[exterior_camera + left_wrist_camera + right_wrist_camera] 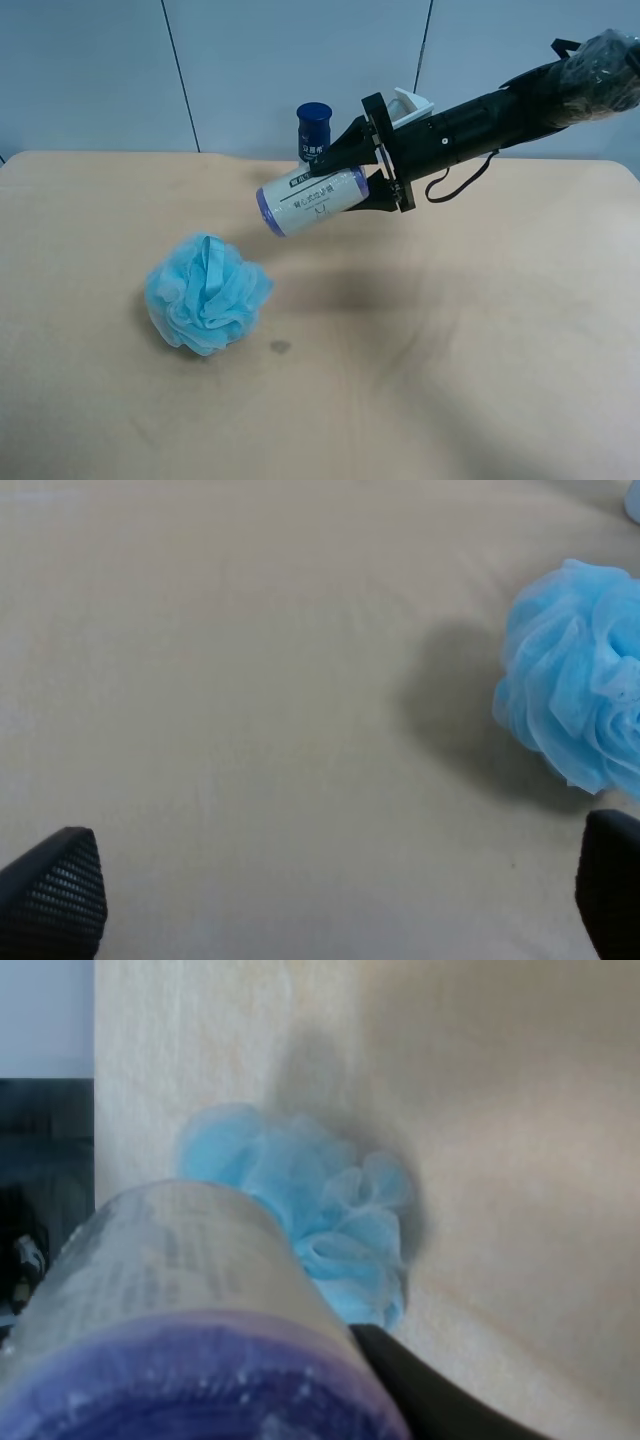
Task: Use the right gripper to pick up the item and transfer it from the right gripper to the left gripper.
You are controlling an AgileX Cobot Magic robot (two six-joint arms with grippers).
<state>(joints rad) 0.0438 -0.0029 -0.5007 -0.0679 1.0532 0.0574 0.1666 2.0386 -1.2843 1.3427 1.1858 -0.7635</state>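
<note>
The item, a stubby roll with a cream printed label and lavender-purple ends, is held lying sideways in the air above the table. My right gripper, on the black arm with the white block that comes in at the exterior high view's right, is shut on it. In the right wrist view the roll fills the foreground, with one black finger beside it. My left gripper shows only in the left wrist view. Its fingertips stand wide apart and empty, well above the table. It is out of the exterior high view.
A fluffy light-blue bath pouf lies on the tan table, left of centre; it also shows in the right wrist view and the left wrist view. A navy-capped bottle stands at the table's far edge behind the roll.
</note>
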